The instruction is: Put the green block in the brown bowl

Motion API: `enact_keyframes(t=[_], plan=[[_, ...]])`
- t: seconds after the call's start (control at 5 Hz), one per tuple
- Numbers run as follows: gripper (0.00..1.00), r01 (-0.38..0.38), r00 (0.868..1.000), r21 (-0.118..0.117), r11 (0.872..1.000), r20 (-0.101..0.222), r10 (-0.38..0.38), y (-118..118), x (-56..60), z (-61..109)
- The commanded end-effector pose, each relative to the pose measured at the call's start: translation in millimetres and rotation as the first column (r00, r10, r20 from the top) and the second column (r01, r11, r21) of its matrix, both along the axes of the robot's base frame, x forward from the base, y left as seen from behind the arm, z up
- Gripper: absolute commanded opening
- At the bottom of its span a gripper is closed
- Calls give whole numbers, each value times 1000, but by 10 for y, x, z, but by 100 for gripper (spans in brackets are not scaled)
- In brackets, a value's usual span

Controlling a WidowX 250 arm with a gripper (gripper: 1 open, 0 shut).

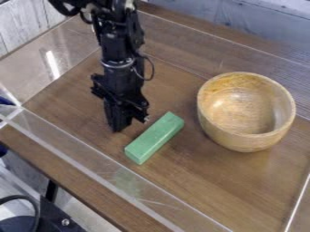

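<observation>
The pincer [122, 125] points straight down near the tabletop's [85, 91] left edge, its tips pressed together and apparently empty. Just right of it the green block [154, 138] lies flat, near the front edge. The brown bowl [246, 110] stands toward the right edge.

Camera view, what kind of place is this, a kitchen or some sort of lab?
Probably a lab test bench, not a kitchen: a robot arm works over a wooden tabletop fenced by clear plastic walls, with only a green block and a brown bowl on it.
</observation>
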State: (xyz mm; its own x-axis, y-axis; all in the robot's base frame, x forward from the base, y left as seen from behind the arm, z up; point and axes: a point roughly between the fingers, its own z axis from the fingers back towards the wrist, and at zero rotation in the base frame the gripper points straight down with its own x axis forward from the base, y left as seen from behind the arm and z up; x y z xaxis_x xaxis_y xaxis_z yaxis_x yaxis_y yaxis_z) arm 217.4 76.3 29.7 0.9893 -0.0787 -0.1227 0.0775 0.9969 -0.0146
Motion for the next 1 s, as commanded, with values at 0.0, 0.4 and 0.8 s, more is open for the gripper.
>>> enact_keyframes(t=[0.0,0.4,0.8], plan=[[0,12,1000,13,1000,16,-12,70,100,74],[0,52,998,2,999,-25,-52,69,121,64],[0,52,997,-22,998,-60,-53,36,159,53]])
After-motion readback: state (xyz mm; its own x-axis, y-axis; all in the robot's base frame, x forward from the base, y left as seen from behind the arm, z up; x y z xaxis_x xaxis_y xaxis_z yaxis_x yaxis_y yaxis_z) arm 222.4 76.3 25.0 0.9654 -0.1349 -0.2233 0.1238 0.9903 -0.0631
